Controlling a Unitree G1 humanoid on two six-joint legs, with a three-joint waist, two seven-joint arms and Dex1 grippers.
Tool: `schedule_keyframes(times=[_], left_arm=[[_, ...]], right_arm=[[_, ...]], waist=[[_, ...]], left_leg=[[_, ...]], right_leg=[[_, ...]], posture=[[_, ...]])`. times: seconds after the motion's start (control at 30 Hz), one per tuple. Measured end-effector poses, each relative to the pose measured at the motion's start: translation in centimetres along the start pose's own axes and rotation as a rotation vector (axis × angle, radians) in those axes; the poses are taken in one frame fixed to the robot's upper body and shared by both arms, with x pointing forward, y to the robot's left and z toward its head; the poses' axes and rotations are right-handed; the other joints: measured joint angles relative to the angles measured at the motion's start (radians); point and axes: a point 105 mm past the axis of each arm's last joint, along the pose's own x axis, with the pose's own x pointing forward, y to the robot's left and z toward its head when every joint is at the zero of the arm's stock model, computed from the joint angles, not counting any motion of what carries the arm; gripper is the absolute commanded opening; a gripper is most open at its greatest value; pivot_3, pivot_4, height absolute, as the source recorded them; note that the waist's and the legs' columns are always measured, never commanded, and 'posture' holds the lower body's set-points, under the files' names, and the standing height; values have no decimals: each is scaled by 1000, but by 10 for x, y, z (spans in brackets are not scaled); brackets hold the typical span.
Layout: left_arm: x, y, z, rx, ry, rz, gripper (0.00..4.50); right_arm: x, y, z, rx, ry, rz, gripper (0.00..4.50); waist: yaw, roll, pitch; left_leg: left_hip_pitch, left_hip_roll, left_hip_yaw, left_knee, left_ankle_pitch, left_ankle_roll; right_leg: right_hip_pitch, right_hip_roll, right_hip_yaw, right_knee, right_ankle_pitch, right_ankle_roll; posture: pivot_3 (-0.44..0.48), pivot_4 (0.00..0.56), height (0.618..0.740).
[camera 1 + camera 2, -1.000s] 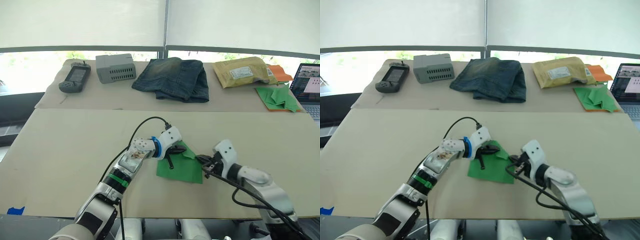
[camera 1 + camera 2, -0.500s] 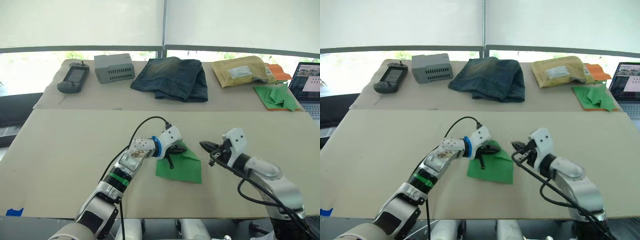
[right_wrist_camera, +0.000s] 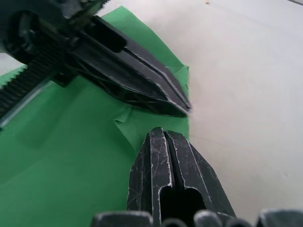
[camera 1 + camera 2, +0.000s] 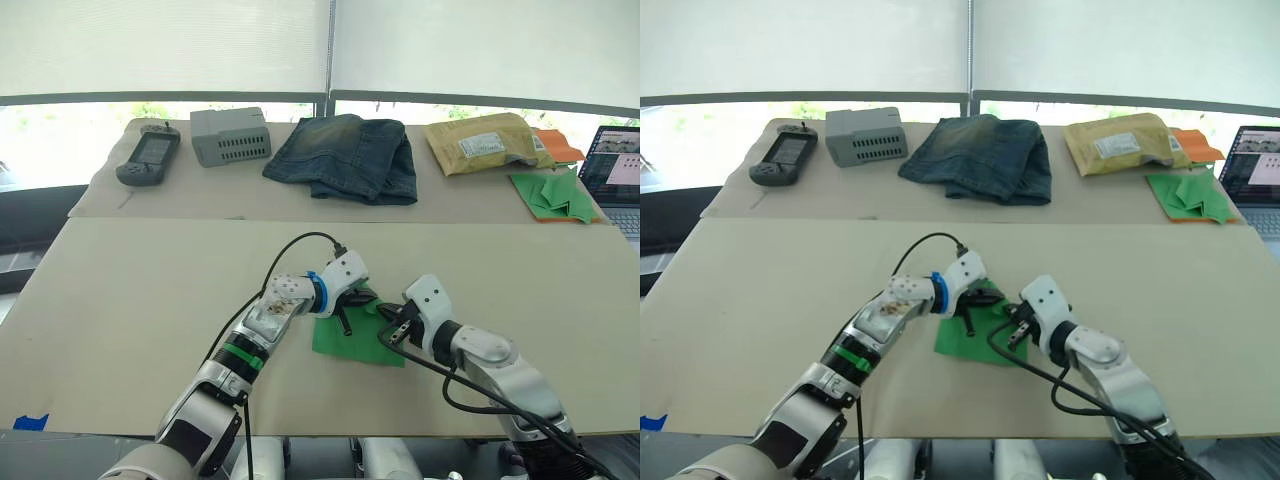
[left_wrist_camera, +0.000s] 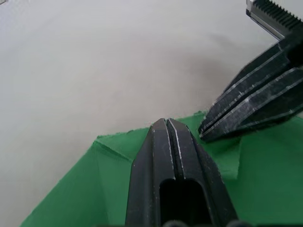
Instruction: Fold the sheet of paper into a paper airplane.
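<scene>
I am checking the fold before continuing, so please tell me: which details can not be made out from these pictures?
- Head views: the bright green creased sheet of paper is partly covered by the left gripper and right gripper, so its folded corner is hidden.
- Left eye view: the black laptop is cut off by the picture's edge.
- Label text on the yellow-brown padded envelope is too small to read.

beige table (image 4: 130,290) carries the green sheet of paper (image 4: 360,340).
</scene>
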Motion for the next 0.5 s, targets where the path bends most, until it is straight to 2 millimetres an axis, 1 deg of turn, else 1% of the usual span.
schedule_keyframes(times=[0.1, 0.27, 0.37, 0.5], left_arm=[[1, 10, 0, 20, 18, 42, 0], [-2, 25, -1, 15, 34, 115, 0], [-11, 37, -5, 6, 40, 169, 0], [-32, 57, -12, -30, 39, 251, 0]], right_arm=[[1, 2, 1, -8, -2, 7, 36], [2, 3, 1, -10, -2, 10, 36], [3, 4, 1, -12, -3, 15, 36], [4, 4, 3, -15, -3, 24, 36]], waist=[[-2, 0, 0], [-5, 0, -1], [-9, 0, -1], [-16, 0, -1]], left_leg=[[0, 0, 0, 0, 0, 0], [1, 1, 0, -1, 0, 0], [1, 1, 0, -1, 0, 0], [1, 1, 0, -1, 0, 0]], right_leg=[[0, 0, 0, 0, 0, 0], [0, 1, 0, 0, 0, 0], [0, 1, 0, 0, 0, 0], [0, 1, 0, 1, 0, 0]], posture=[[0, 150, 728], [0, 150, 728], [0, 150, 728], [0, 150, 728]])
